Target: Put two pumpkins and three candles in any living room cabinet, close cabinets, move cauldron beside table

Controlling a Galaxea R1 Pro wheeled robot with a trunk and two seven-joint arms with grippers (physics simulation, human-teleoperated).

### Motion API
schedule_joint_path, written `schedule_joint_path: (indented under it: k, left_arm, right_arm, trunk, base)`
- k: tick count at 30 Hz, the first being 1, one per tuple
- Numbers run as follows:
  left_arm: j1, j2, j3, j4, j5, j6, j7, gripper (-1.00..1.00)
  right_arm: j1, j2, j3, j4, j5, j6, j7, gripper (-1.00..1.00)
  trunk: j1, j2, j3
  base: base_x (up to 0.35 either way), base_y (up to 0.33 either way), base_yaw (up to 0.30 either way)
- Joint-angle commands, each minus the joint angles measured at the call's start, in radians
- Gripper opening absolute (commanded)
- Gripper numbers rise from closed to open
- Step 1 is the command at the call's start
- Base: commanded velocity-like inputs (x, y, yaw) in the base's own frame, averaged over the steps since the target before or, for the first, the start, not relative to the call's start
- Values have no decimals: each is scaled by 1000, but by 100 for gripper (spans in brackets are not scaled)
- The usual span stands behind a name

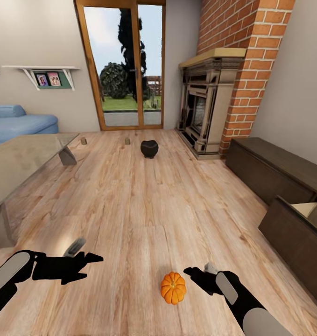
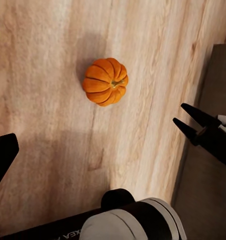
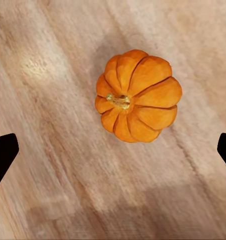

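1. Living room, wood floor (image 1: 144,205); glass table (image 1: 23,161) far ahead of left gripper (image 1: 86,261), fireplace (image 1: 205,112) beyond right gripper (image 1: 192,271).
2. Pumpkin (image 1: 173,288) sits on floor just beside right gripper's tips, toward the robot's centre; well apart from left gripper.
3. Right wrist view: pumpkin (image 3: 138,96) between the line of the two black fingertips (image 3: 3,152) but farther out, not yet enclosed. Jaws spread wide, holding nothing.
4. Left gripper hangs above bare floor; left wrist view shows one fingertip (image 2: 2,152) at the frame edge, the pumpkin (image 2: 105,81) and the right gripper (image 2: 189,119). Looks spread and empty.
5. Handling guess: pumpkin is light, rigid, ribbed and round, so it may roll or squirt out if pinched off-centre. Best hold is across the widest belly, pads in opposite grooves, stem up.
6. Cabinet (image 1: 275,172) ahead and outboard of right gripper; nearest front (image 1: 293,238) stands open, tan interior showing.
7. Cauldron (image 1: 149,149) and two candles (image 1: 83,140), (image 1: 127,140) on floor far ahead of both grippers.
8. Step, I judge: right gripper lining up to grab pumpkin; needs to advance and lower first.
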Motion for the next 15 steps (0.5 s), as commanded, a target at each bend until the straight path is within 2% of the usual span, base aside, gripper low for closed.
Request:
schedule_joint_path:
  k: [1, 7, 15]
  left_arm:
    - [-1, 1, -2, -1, 11, -1, 10, 100]
    - [-1, 1, -2, -1, 11, -1, 10, 100]
    - [-1, 0, -4, -1, 11, -1, 9, 100]
  right_arm:
    - [0, 0, -1, -1, -4, -2, 8, 100]
    - [0, -2, 0, -1, -63, -13, 52, 100]
    - [0, -2, 0, -1, -79, -20, 59, 100]
  trunk:
    - [0, -1, -5]
    - [3, -2, -28]
    - [6, -4, -59]
  base:
    - [0, 0, 0]
    - [0, 0, 0]
    - [0, 0, 0]
